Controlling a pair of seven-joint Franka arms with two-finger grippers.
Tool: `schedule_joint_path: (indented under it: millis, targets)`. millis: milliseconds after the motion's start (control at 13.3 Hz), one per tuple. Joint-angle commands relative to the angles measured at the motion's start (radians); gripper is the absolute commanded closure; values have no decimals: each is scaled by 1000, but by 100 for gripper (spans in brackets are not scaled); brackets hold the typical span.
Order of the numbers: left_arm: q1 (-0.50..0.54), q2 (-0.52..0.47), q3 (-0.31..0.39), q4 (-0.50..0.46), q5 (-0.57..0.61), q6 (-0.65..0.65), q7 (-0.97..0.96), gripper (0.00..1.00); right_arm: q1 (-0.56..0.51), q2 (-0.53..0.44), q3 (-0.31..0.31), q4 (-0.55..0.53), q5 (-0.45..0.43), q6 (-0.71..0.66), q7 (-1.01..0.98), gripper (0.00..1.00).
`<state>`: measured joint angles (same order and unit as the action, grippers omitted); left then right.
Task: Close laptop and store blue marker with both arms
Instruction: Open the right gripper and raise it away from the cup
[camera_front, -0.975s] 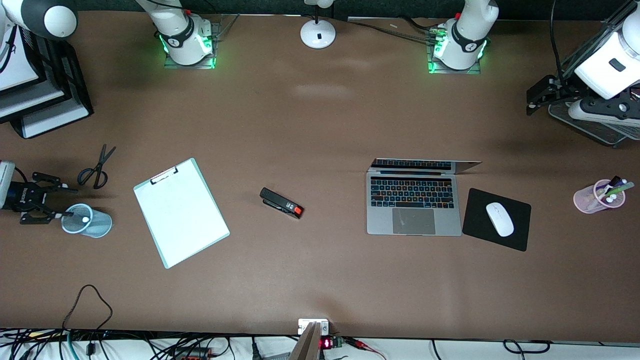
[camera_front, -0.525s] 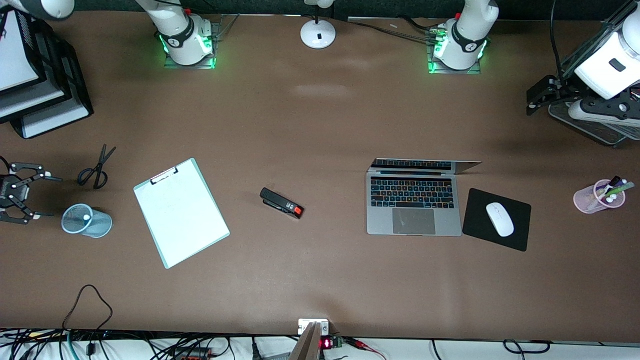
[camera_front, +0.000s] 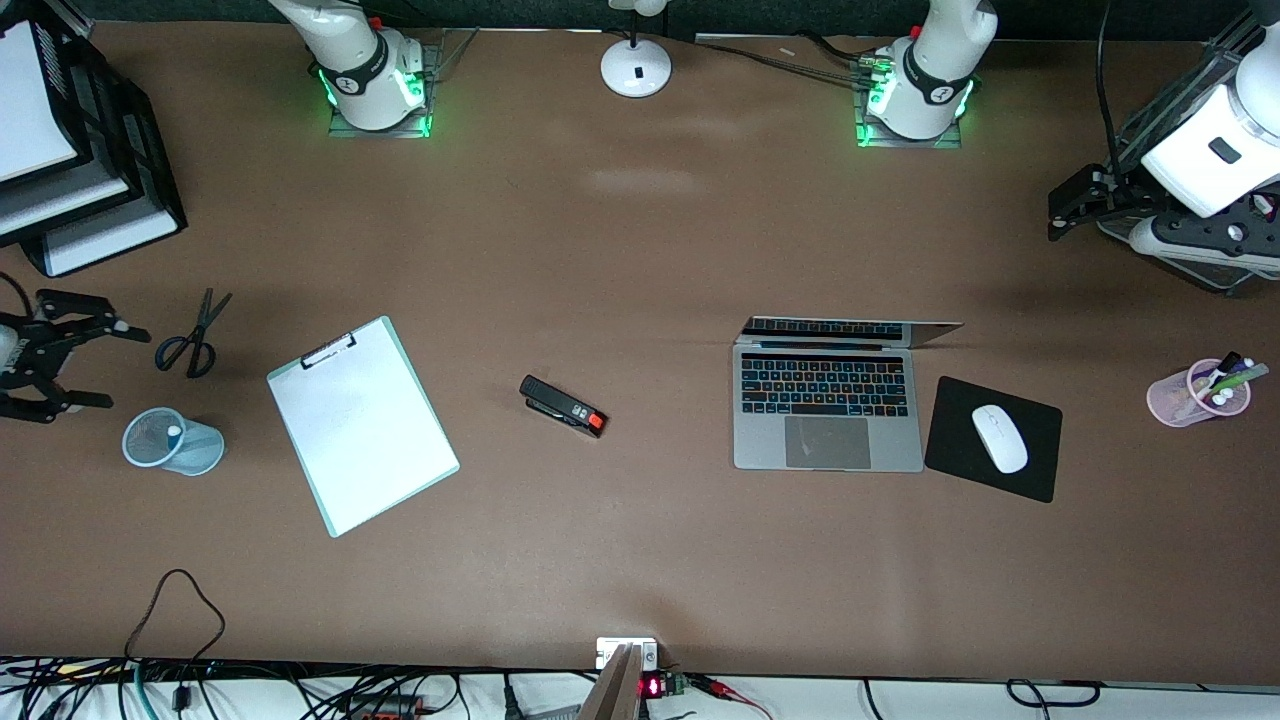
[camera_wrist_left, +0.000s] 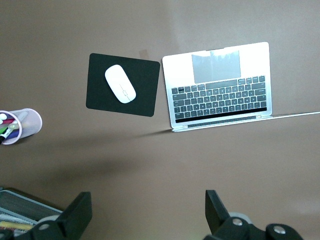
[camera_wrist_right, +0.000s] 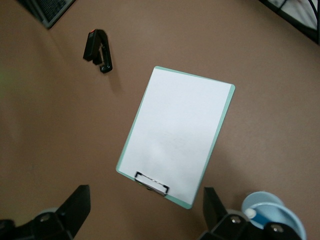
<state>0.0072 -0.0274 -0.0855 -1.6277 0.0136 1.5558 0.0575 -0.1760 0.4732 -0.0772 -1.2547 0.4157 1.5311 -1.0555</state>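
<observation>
Front: laptop (camera_front: 828, 400) open beside mouse pad (camera_front: 993, 438); blue marker's white end (camera_front: 174, 432) in blue mesh cup (camera_front: 172, 441); right gripper (camera_front: 55, 355) spread nearby.
Left wrist: left gripper (camera_wrist_left: 145, 215) spread, empty.
Right wrist: clipboard (camera_wrist_right: 176, 134), stapler (camera_wrist_right: 98, 51).
Marker seemingly stored; lid-closing left.

Table (camera_front: 640, 250): matt brown, smooth. Laptop (camera_front: 828, 410): brushed silver metal w/ matt black keys. Mouse pad (camera_front: 993, 438): matt black cloth-like; mouse (camera_front: 1000, 438) glossy white plastic. Clipboard (camera_front: 362, 424) held plain white paper.
</observation>
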Motion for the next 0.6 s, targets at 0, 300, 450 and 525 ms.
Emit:
schedule_joint_path:
  millis: [0, 300, 450, 525]
  targets:
    - [5, 15, -5, 35, -14, -10, 2, 0, 90, -67, -3, -48, -81, 24, 353, 0]
    - [7, 20, -5, 35, -21, -8, 4, 0, 191, -117, -3, -46, -220, 9, 766, 0]
    - [-6, 108, -5, 37, -18, -10, 2, 0, 257, -133, -3, -46, -329, -29, 958, 0]
    - [-3, 135, -7, 40, -18, -20, 10, 0, 283, -142, -3, -45, -351, -58, 1038, 0]
